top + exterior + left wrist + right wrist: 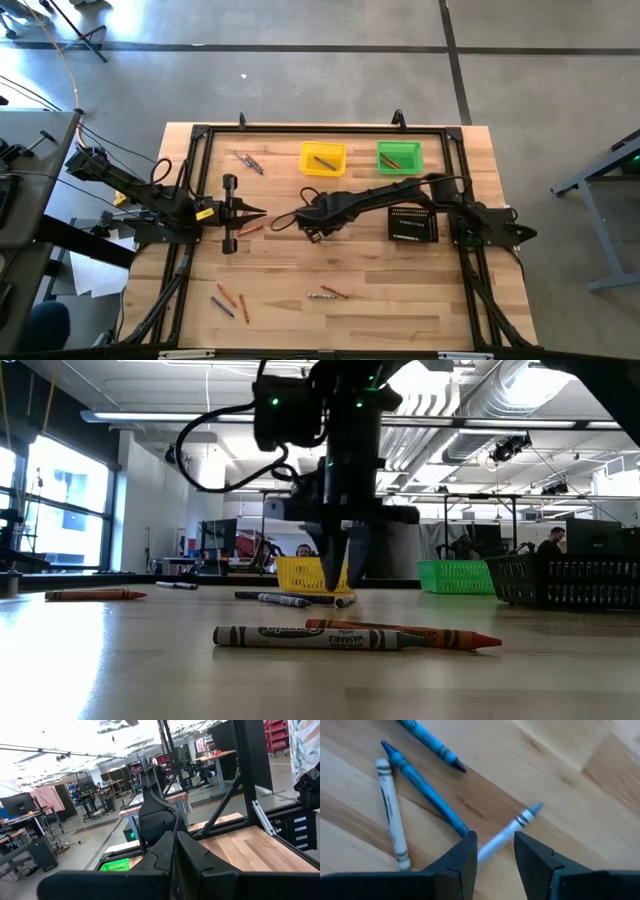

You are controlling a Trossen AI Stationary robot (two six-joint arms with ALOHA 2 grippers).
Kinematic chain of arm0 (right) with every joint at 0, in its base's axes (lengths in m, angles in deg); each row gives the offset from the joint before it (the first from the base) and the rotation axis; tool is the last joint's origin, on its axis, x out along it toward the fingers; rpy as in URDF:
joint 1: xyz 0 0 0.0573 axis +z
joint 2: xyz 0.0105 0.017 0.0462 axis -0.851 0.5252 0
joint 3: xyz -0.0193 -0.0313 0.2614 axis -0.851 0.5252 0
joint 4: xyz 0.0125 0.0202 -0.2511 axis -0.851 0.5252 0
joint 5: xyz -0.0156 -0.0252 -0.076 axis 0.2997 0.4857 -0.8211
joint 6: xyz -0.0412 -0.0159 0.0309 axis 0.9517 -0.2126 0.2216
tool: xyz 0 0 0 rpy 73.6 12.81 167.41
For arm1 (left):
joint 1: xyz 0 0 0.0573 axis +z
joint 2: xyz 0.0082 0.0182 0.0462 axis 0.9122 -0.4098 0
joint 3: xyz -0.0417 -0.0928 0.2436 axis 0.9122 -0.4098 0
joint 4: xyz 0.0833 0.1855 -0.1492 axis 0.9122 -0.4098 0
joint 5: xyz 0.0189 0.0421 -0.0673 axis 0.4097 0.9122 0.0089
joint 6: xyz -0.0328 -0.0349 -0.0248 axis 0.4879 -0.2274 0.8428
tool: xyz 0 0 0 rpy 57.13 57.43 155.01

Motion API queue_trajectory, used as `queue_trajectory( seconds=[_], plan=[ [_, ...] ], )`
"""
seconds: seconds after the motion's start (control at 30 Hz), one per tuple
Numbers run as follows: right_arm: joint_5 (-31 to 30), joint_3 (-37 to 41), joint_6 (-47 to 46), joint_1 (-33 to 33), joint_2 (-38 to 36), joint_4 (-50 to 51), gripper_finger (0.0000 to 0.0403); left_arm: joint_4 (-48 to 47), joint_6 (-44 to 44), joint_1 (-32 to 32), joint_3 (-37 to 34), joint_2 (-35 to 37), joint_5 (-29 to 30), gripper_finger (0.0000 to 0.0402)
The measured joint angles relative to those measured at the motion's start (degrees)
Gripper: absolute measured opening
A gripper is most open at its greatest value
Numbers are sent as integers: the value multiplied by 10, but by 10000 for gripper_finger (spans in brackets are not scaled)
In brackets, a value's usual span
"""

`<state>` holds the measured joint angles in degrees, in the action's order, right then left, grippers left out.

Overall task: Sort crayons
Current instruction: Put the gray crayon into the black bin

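- fingers [462, 855] of the right gripper [495, 840] stand apart, one on each side of a pale crayon with a blue tip [512, 827] that lies flat on the bare wood; whether they touch it cannot be told.
- just beside that crayon lie a blue crayon [422, 785] and a white crayon [392, 812], with a second blue crayon [432, 742] a little further off.
- from above, the right gripper [332, 221] is low over the middle of the tabletop, its arm stretched across from the right edge.
- left gripper [250, 212] points at it from the left edge, fingers pressed together and holding nothing; an orange crayon [250, 229] lies just beside it.
- more crayons are scattered: a small group [248, 160] near the far left corner, another group [230, 300] near the near left corner, and a pair [328, 293] at the middle of the near edge.
- yellow bin [322, 147] and green bin [400, 146] sit side by side along the far edge, each with a crayon or two inside.
- black tray [413, 224] sits towards the right edge, partly under the right arm.
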<state>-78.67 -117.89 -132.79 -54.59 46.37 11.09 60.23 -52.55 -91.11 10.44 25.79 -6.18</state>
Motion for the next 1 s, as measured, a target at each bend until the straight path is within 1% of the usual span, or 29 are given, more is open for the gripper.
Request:
queue_trajectory(
  seconds=[0.13,0.37,0.5,1.0],
  plan=[
    [-7,-9,0,0,5,-4,121,0,0,0,0,0,0,10],
    [-20,-9,-16,0,4,29,121,0,0,0,0,0,0,10],
    [-22,-9,-30,0,5,29,121,0,0,0,0,0,0,10],
    [-37,-9,-148,6,5,29,121,-7,8,0,0,0,0,10]
  ],
)
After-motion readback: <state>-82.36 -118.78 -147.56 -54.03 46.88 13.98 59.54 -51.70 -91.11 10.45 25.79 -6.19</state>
